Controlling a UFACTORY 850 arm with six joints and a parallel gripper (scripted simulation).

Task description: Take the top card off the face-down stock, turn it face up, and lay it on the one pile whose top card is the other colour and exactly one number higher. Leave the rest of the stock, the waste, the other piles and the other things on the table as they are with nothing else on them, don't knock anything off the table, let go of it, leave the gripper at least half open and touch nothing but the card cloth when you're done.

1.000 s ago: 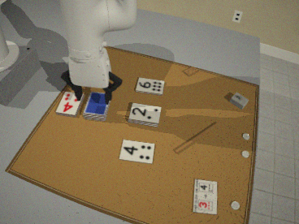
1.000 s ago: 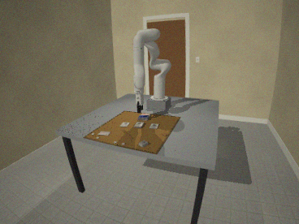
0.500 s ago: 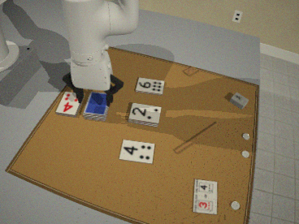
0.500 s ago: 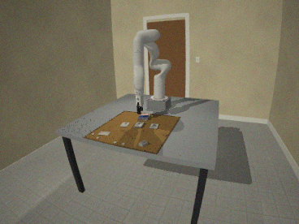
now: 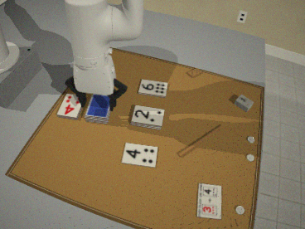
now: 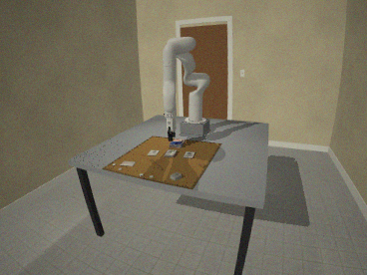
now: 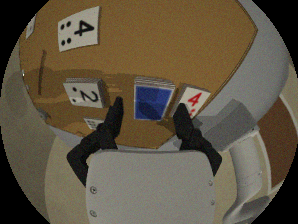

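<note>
The black two-fingered gripper [image 5: 98, 96] stands wide open and holds nothing. It hangs directly above the blue-backed face-down stock [image 5: 97, 109], which lies beside the red four card [image 5: 69, 106], fingers straddling its sides.

Open, empty claw [image 5: 96, 99] over blue-backed stock [image 5: 97, 109] beside red 4 [image 5: 69, 107]

I count one blue-backed stock [image 5: 98, 109], four face-up card piles, one rule card [image 5: 209, 201], three white discs, one grey block [image 5: 244, 102], one stick [image 5: 199, 140]
</note>
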